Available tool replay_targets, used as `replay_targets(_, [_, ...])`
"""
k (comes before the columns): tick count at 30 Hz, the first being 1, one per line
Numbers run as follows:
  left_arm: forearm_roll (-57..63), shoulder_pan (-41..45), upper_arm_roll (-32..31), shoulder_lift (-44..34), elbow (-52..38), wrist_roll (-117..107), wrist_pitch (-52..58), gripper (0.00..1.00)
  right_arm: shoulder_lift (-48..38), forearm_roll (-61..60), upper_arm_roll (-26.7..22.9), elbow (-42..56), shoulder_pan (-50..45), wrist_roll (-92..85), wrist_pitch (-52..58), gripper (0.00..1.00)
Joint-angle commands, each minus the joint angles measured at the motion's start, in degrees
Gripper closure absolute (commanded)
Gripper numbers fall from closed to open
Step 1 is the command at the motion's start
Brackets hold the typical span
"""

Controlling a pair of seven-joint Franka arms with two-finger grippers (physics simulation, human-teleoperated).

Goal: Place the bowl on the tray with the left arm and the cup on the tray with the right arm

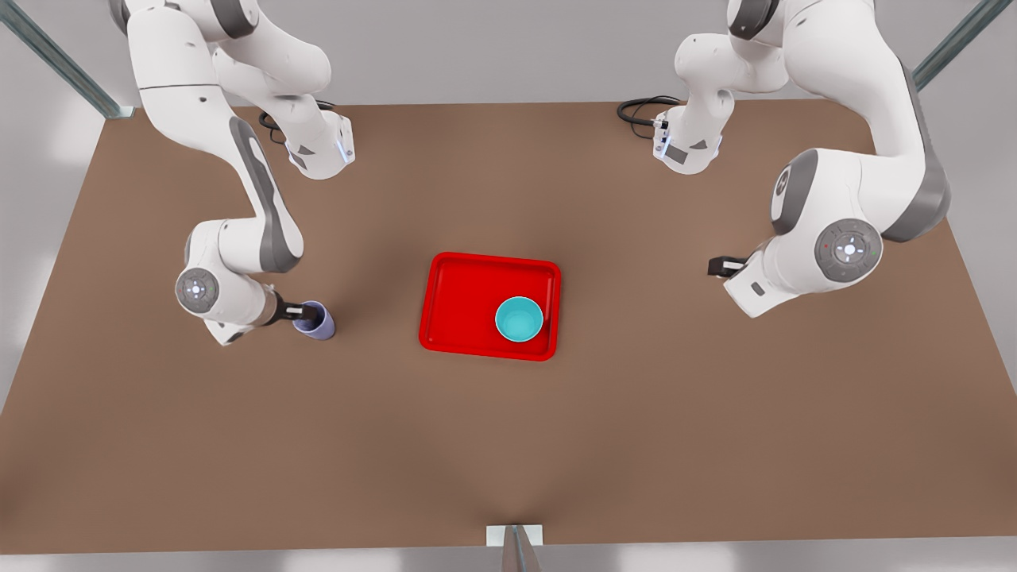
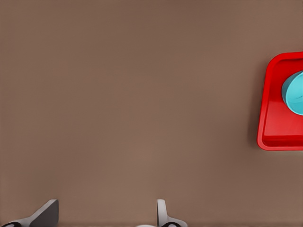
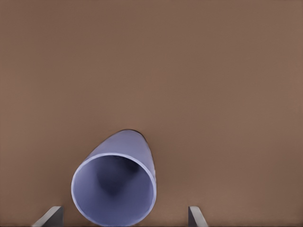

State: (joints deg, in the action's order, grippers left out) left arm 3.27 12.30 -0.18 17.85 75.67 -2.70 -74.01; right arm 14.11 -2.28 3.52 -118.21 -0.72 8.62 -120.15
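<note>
On the front view's left, the right gripper [image 1: 295, 311] is low over the brown table [image 1: 508, 445], right at the rim of the lavender cup [image 1: 315, 320], which stands on the bare table well apart from the tray. In the right wrist view the cup [image 3: 114, 189] sits between the two fingertips [image 3: 195, 216], its open mouth facing the camera; the fingers are spread wide, with a gap on either side of the rim, so they are not touching it. Near the middle of the table lies the red tray [image 1: 461, 302], and the turquoise bowl [image 1: 519, 319] stands upright inside it, in the near corner toward the front view's right, close to the rim. On the front view's right, the left gripper [image 1: 721, 266] hangs above the bare table, well apart from the tray, and holds nothing. In the left wrist view its fingers [image 2: 162, 213] are spread apart over the plain table surface, while the tray's corner [image 2: 274, 104] and part of the bowl [image 2: 294, 92] show at the picture's edge.
</note>
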Motion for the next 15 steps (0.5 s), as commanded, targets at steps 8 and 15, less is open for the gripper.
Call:
replay_targets(8, [0.0, 0.0, 0.0, 0.0, 0.0, 0.1, 0.3, 0.0, 1.9, 0.0, 0.0, -0.4, 0.8, -0.1, -1.9, 0.03])
replay_targets(15, [0.0, 0.0, 0.0, 0.0, 0.0, 0.1, 0.4, 0.0, 1.7, 0.0, 0.0, -2.7, 0.7, -1.5, -4.4, 0.41])
